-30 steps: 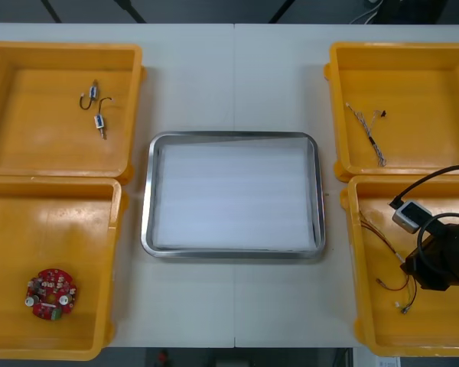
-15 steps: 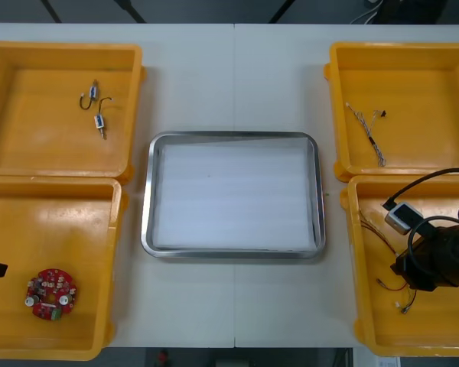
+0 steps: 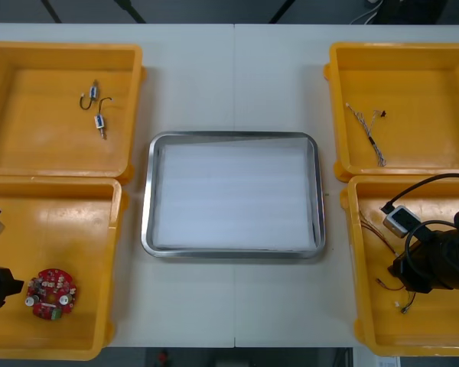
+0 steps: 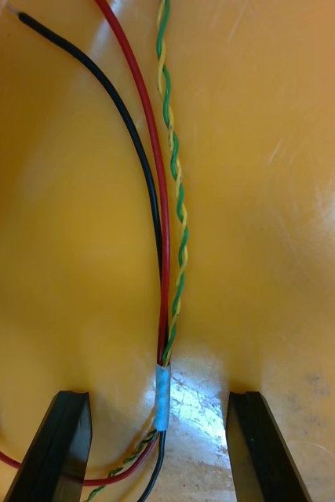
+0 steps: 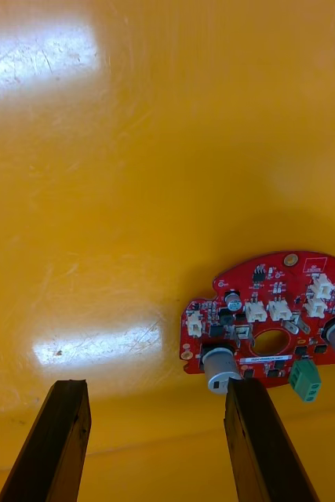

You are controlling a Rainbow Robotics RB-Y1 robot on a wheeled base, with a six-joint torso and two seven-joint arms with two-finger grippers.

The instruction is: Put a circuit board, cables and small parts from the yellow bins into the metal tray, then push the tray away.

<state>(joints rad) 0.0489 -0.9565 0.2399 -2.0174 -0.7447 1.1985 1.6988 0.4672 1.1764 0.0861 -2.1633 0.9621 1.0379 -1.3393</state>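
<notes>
My right gripper (image 4: 158, 401) holds its fingers wide apart astride the red, black and green-yellow cable bundle (image 4: 165, 298) on the floor of the near right yellow bin (image 3: 353, 306); touching or not, I can't tell. In the front view my right arm (image 3: 444, 260) hides them. My left gripper (image 5: 155, 388), equally spread, hovers in the near left yellow bin (image 3: 111, 229), the round red circuit board (image 5: 271, 329) just past one fingertip.

Front cam: high overhead, aimed steeply down at tabletop (image 3: 233, 76); wide, whole layout in frame. R wrist cam: on right claw (image 4: 158, 398), v. close to floor of near right bin (image 3: 447, 329), facing cable (image 4: 165, 298). L wrist cam: on left claw (image 5: 155, 386), close over near left bin (image 3: 69, 222), circuit board (image 5: 269, 321) in frame. Front cam shares both bins w/ wrist cams.
</notes>
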